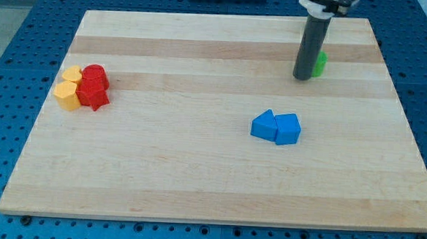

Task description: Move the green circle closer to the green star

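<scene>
A green block [320, 63] shows at the view's upper right, mostly hidden behind my rod; its shape cannot be made out, and I cannot tell whether it is one block or two. My tip [301, 78] rests on the board right at the green block's left side, touching or nearly touching it. No other green block is visible.
Two blue blocks [276, 127] sit together right of centre. At the view's left, two red blocks [94, 86] and two yellow blocks [69, 88] are clustered. The wooden board [196, 177] lies on a blue perforated table.
</scene>
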Motion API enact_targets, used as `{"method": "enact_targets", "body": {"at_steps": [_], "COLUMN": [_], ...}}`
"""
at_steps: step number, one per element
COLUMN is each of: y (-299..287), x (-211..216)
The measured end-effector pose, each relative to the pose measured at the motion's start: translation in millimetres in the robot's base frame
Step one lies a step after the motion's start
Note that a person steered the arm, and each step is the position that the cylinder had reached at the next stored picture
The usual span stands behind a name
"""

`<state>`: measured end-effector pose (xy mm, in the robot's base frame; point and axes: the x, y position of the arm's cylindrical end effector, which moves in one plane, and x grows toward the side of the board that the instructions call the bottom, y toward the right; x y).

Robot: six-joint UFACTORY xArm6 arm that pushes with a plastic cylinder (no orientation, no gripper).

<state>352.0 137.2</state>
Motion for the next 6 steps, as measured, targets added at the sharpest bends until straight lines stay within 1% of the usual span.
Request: {"method": "enact_targets", "body": {"at_steps": [1,2,3,6], "y": [12,34,45,48], "x": [-18,4,8,-43]}}
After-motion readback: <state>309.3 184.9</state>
